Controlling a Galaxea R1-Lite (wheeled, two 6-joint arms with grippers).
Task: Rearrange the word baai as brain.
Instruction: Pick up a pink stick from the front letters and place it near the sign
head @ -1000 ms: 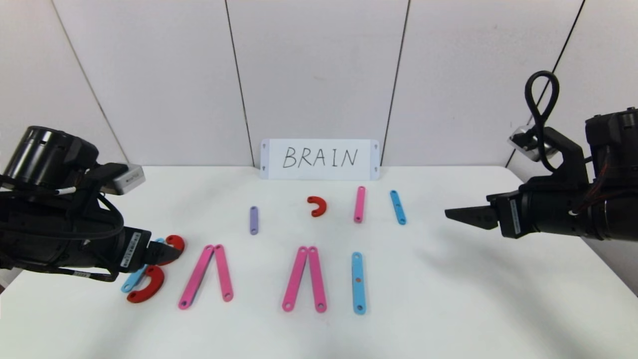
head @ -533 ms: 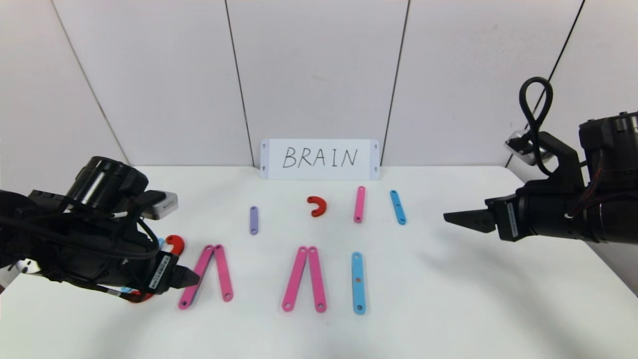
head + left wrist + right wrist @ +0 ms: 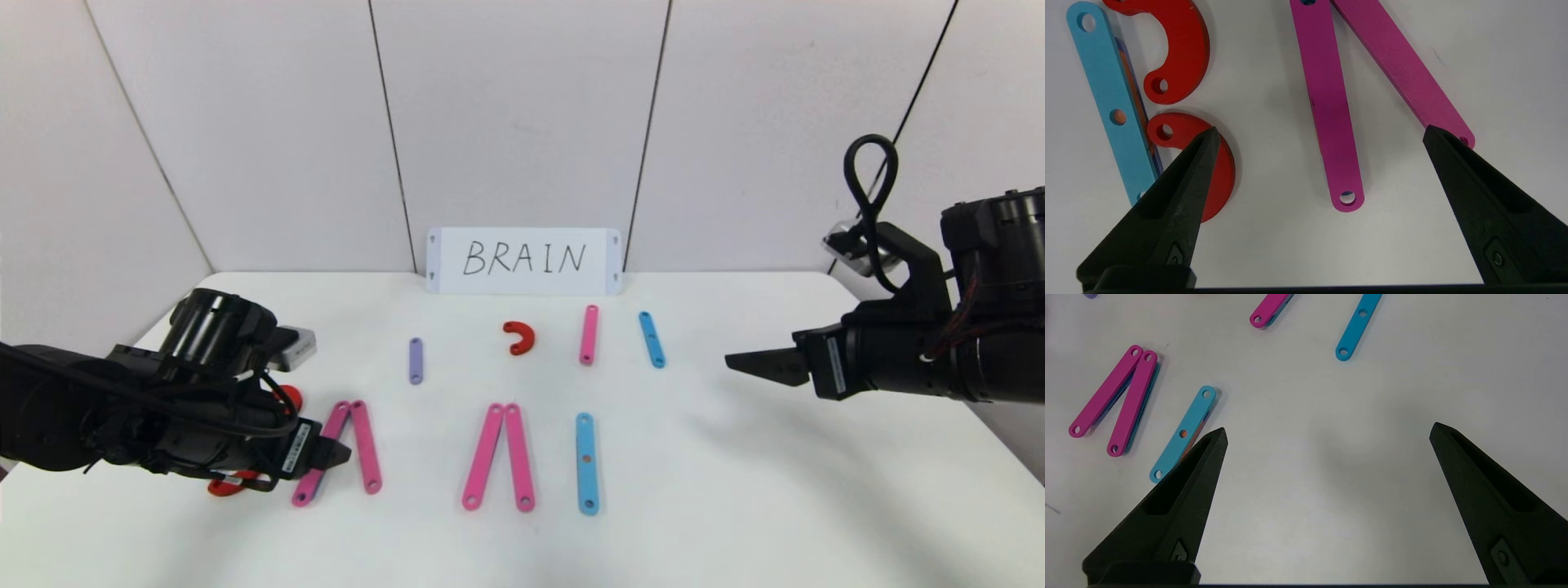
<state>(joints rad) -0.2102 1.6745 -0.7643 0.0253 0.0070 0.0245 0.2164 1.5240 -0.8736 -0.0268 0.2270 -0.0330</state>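
Note:
The word baai lies along the table's near side. Its B, a blue strip (image 3: 1110, 102) with two red half-rings (image 3: 1184, 53), is mostly hidden behind my left arm in the head view. Then come a pink A (image 3: 363, 445), a second pink A (image 3: 498, 457) and a blue I (image 3: 586, 463). My left gripper (image 3: 335, 452) is open low over the first A. Its fingers straddle the near end of that A's left pink strip (image 3: 1331, 114) without touching it. My right gripper (image 3: 739, 359) hangs open and empty above the table's right side.
A white card (image 3: 522, 260) reading BRAIN stands against the back wall. In front of it lie loose pieces: a purple strip (image 3: 415, 360), a red half-ring (image 3: 519, 336), a pink strip (image 3: 589, 334) and a blue strip (image 3: 651, 339). Bare table (image 3: 1331, 477) lies under my right gripper.
My left arm has swung right and lower, from over the B's red curves to the first A's left strip. My right arm has barely shifted.

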